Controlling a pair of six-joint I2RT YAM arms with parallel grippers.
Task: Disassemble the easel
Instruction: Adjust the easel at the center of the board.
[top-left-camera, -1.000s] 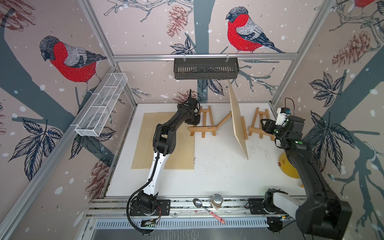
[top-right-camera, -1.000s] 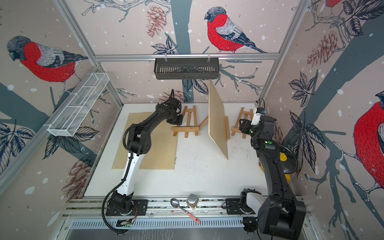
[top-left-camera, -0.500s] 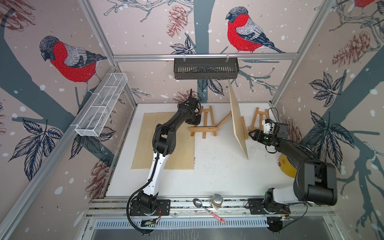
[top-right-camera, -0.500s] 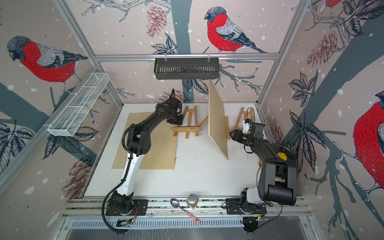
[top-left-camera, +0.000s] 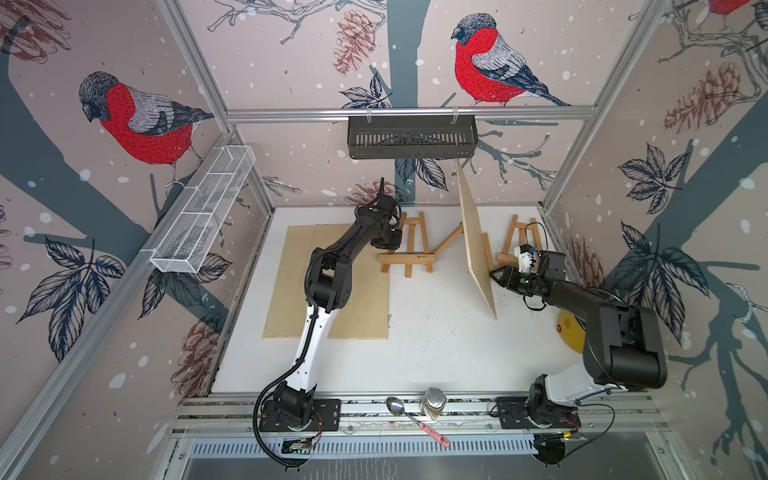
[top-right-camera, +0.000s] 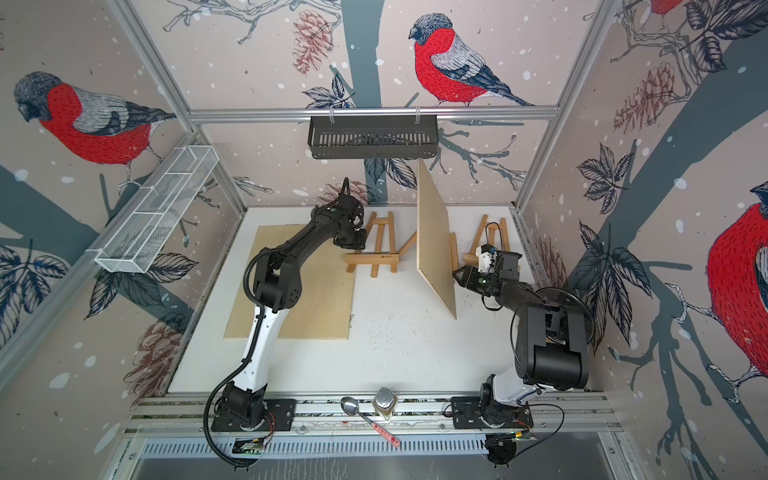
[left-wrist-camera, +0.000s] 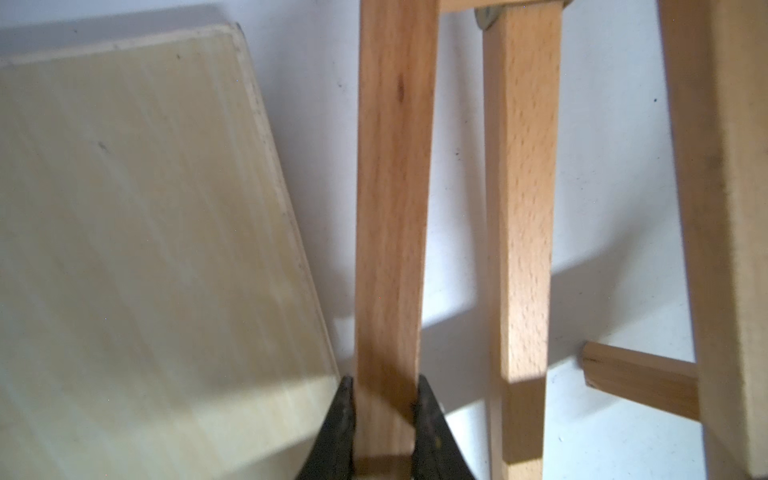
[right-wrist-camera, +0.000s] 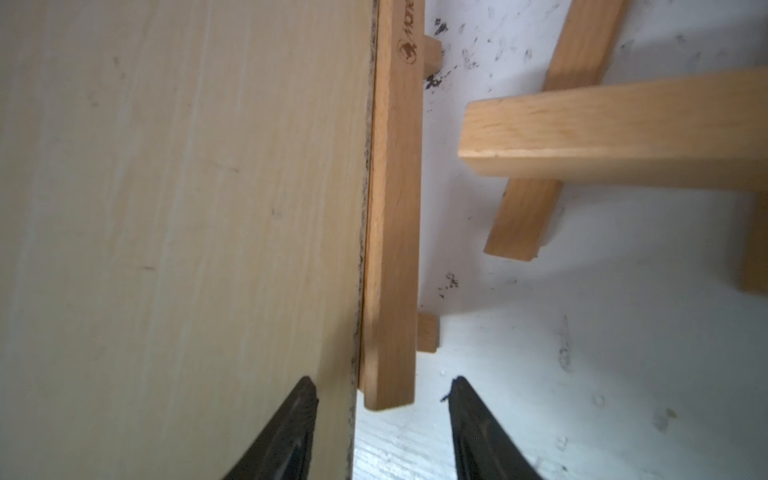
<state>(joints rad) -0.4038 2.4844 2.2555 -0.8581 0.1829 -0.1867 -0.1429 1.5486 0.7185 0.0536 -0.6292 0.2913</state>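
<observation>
Lowered right pincer (right-wrist-camera: 382, 386) apparently straddles pale flat plywood board (right-wrist-camera: 166, 208)

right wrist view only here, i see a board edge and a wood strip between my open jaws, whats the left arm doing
Observer: The left gripper is shut on a leg of a second easel, which stands beside yours.
Operator: how is my board standing
Observer: The upright board stands on edge and leans against the middle easel.
Operator: any other loose parts out there
Observer: A second board lies flat on the table, partly beneath the left arm.
</observation>
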